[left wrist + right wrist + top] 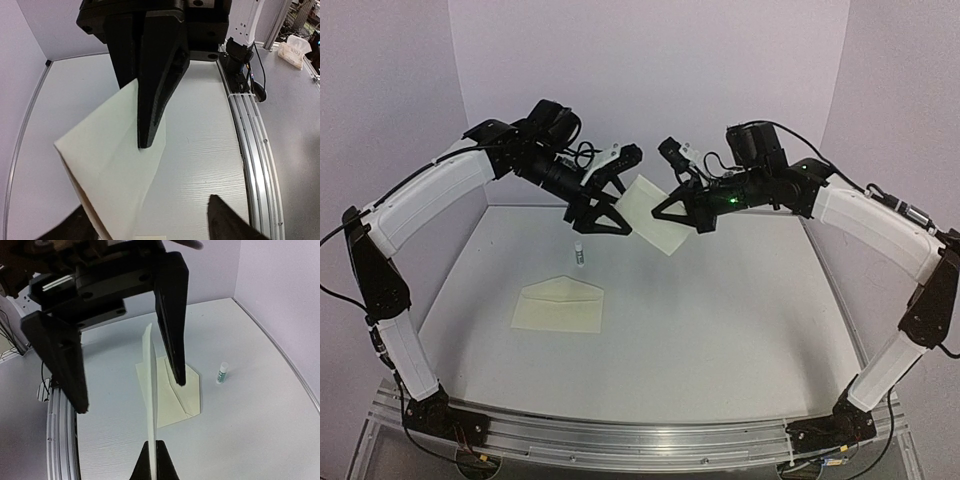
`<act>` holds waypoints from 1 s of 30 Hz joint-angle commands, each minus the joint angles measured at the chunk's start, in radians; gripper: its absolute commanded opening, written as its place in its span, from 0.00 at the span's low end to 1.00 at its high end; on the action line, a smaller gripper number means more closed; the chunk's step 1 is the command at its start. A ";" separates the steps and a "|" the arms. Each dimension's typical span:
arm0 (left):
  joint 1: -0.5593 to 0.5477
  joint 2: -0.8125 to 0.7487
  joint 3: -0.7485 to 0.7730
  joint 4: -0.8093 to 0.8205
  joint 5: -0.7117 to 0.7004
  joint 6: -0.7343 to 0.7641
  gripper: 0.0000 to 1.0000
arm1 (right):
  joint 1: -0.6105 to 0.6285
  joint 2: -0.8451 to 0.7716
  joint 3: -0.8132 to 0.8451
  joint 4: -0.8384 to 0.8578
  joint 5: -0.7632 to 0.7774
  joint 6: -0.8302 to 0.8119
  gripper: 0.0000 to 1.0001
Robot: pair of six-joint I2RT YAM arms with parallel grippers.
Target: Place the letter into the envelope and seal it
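Letter (pixel 642 198) held in the air above and behind the envelope (pixel 560 305), between the two raised arms. Sheet hangs near vertical, seen edge-on from the right wrist. It reads pale in this light; border and print too faint to make out.

Envelope lies flat on the desk (pixel 720 320), flap folded open, nothing inside it. Glue stick (pixel 580 253) stands upright just behind the envelope, apart from it.

Judgement: this looks like a hand-to-hand transfer, one arm taking the sheet by a new edge so it can be aimed at the envelope's mouth. Insertion not yet begun; sealing further off.

Right pincer (pixel 152 461): jaws together, clamped on the letter's edge and carrying it.

Left pincer (pixel 131 397): jaws well apart, straddling the sheet, one finger on each side. The letter passes close to one finger; cannot tell whether it touches. No grip from this side.

Risk as I read it: a single-edge hold on a limp sheet above the envelope, so it may sag or swing once the left arm backs off.
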State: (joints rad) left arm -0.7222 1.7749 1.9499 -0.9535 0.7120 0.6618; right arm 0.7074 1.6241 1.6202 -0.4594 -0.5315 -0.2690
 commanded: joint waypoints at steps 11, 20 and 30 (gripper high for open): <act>0.364 0.096 -0.300 0.069 -0.232 -0.069 0.81 | -0.004 0.075 -0.111 0.013 0.208 0.127 0.00; 0.506 0.146 -0.434 0.145 -0.202 -0.022 0.73 | 0.077 0.307 0.031 0.161 0.141 0.222 0.00; 0.465 0.073 -0.672 0.131 -0.120 0.472 0.90 | 0.094 0.444 0.134 0.247 0.144 0.259 0.00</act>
State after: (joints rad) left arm -0.2315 1.8621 1.3093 -0.8477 0.5808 0.9129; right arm 0.8049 2.0569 1.6933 -0.2821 -0.3735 -0.0416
